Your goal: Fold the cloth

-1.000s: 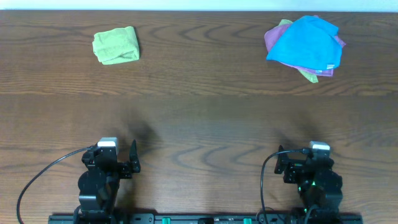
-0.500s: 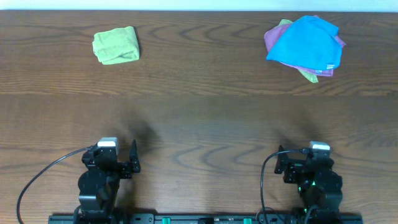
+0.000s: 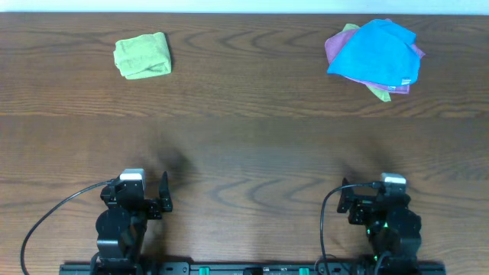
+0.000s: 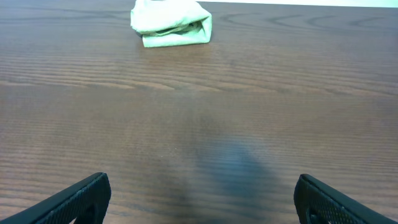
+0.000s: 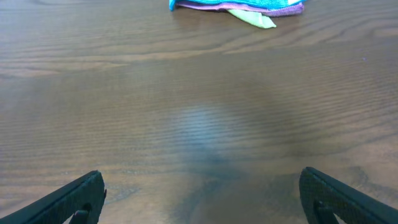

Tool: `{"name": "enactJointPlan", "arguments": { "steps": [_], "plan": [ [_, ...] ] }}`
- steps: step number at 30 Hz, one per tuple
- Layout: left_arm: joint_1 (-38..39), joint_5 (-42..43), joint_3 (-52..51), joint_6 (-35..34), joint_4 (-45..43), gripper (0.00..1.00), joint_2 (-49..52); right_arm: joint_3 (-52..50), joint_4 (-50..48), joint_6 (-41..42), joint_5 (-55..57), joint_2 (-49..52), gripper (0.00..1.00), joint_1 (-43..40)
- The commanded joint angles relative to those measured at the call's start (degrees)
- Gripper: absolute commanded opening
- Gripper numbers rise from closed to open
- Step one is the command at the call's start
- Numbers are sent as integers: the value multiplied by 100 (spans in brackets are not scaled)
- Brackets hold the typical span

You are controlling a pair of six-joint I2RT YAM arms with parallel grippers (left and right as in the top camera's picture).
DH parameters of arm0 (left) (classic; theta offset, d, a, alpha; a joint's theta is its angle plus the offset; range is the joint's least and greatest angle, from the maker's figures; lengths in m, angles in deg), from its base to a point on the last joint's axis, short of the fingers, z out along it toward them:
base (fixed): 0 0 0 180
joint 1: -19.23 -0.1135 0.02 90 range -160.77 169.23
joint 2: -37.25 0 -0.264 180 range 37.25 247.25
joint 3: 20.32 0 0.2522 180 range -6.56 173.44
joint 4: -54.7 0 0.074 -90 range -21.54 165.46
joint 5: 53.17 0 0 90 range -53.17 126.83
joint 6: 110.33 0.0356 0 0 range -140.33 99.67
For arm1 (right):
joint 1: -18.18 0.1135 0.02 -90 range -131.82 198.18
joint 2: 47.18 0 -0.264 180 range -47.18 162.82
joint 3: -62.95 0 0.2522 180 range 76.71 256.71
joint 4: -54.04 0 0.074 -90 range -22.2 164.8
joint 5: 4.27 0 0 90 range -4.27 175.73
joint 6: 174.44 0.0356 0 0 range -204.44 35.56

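Observation:
The sky-blue cloth (image 3: 376,52) lies crumpled at the far right of the table, on top of a purple cloth (image 3: 335,47) and a lime-green one (image 3: 380,92). Its near edge shows at the top of the right wrist view (image 5: 249,4). My left gripper (image 4: 200,202) is open and empty near the front left edge, also seen from overhead (image 3: 157,197). My right gripper (image 5: 202,198) is open and empty near the front right edge, also seen from overhead (image 3: 365,205). Both are far from the cloth.
A folded lime-green cloth (image 3: 143,55) lies at the far left, also in the left wrist view (image 4: 171,23). The dark wooden table (image 3: 244,145) has bare wood between the grippers and the cloths.

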Motion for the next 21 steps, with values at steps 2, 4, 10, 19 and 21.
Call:
{"name": "enactJointPlan", "arguments": {
  "steps": [2, 4, 10, 19, 21],
  "plan": [
    [-24, -59, -94, 39, 33, 96, -52, 721, 2, 638, -61, 887, 99, -138],
    [-24, -61, -94, 39, 33, 95, -52, 1222, 44, 798, -61, 1598, 99, -249],
    [-24, -61, -94, 39, 33, 96, -52, 3832, 352, 833, -13, 4929, 99, -634],
    [-24, -61, -94, 39, 33, 95, -52, 6985, 890, 483, -39, 8555, 99, -1154],
    [-24, -61, -94, 39, 33, 95, -52, 7538, 863, 369, -35, 9200, 99, -1248]
  ]
}}
